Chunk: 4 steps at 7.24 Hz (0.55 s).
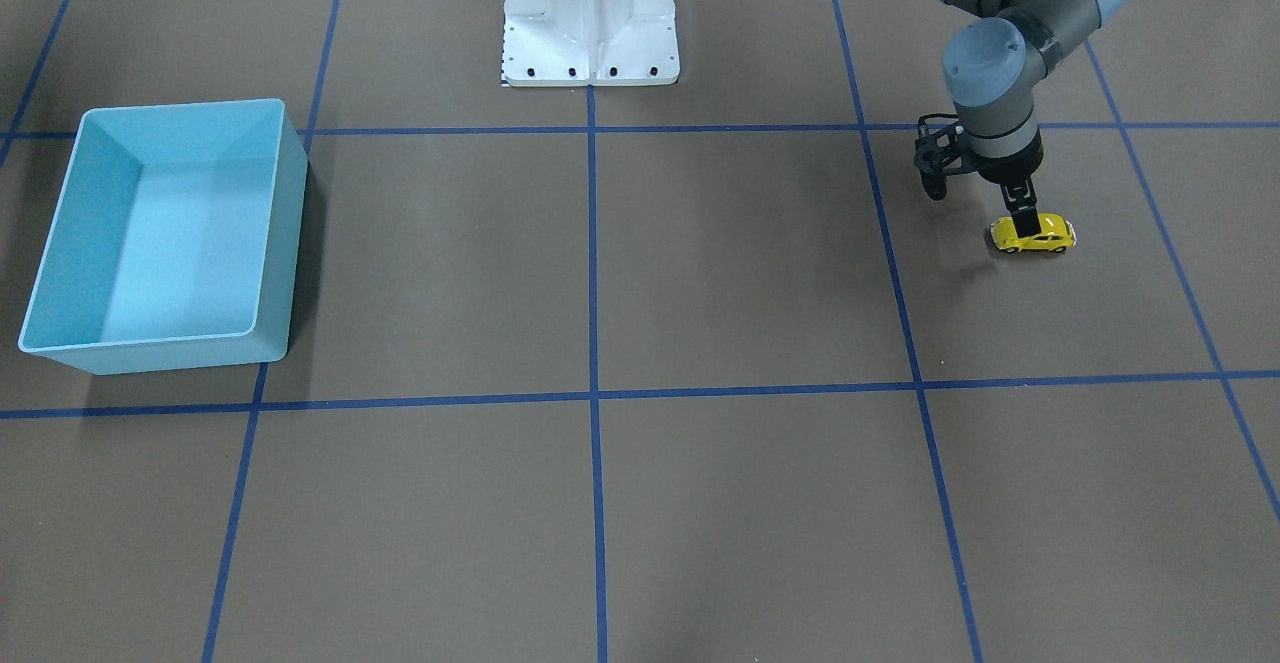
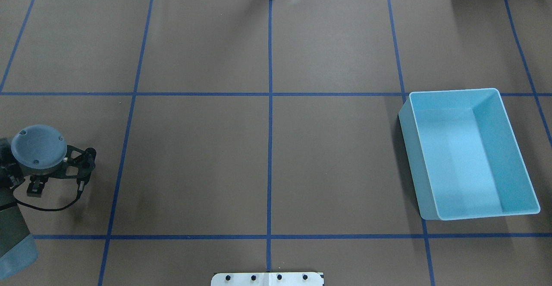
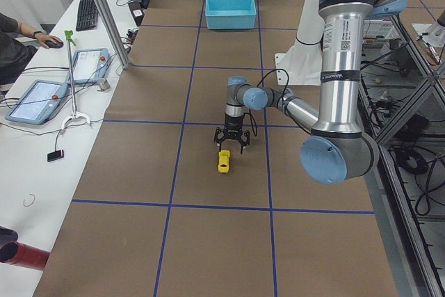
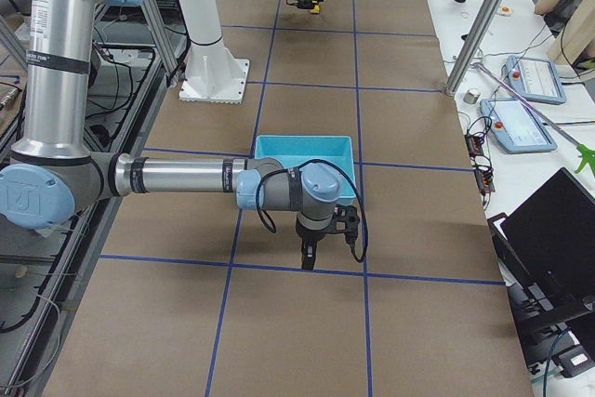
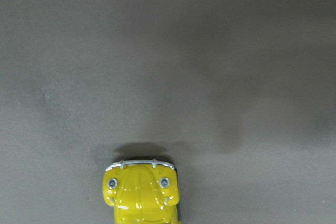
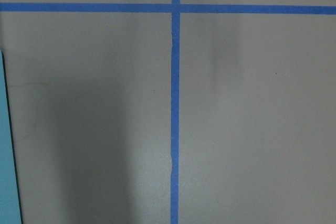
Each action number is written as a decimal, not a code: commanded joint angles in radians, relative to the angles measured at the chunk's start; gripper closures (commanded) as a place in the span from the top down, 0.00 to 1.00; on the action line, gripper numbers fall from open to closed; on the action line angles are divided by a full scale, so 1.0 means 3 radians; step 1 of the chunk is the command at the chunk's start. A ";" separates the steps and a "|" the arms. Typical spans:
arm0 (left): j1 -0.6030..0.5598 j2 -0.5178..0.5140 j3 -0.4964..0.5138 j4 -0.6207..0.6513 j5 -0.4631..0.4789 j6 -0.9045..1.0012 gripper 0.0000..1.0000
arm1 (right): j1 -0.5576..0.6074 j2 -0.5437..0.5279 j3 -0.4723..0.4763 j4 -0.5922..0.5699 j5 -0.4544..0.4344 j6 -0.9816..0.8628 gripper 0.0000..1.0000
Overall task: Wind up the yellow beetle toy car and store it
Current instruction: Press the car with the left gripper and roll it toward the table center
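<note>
We see a bright yellow car [image 1: 1033, 233] with dark windows, black wheels, a chrome bumper [image 5: 139, 163] and two small silver headlights [image 5: 112, 183]. The bin [image 1: 285, 243] is light blue all over, paler on its floor. The table [image 1: 750, 263] is matt brown, crossed by blue tape lines [image 1: 592, 243] into a grid of large squares. The left arm [image 1: 990, 93] is silver-grey with light blue joint caps, the left gripper [image 1: 1020, 207] black. The base [image 1: 590, 13] is white, with dark bolts along its edge
</note>
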 commanded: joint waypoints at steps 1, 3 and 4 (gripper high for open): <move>0.0012 -0.0017 0.0031 -0.0021 0.0150 0.0000 0.99 | 0.0000 0.0000 0.0000 0.0000 0.0000 0.0000 1.00; 0.0022 -0.0027 0.0097 -0.0026 0.0166 -0.0016 0.99 | 0.0000 0.0000 0.0000 0.0000 0.0000 0.0000 1.00; 0.0027 -0.0053 0.0143 -0.0026 0.0161 -0.0036 0.99 | 0.0000 -0.0005 0.0000 0.0000 0.0000 0.0000 1.00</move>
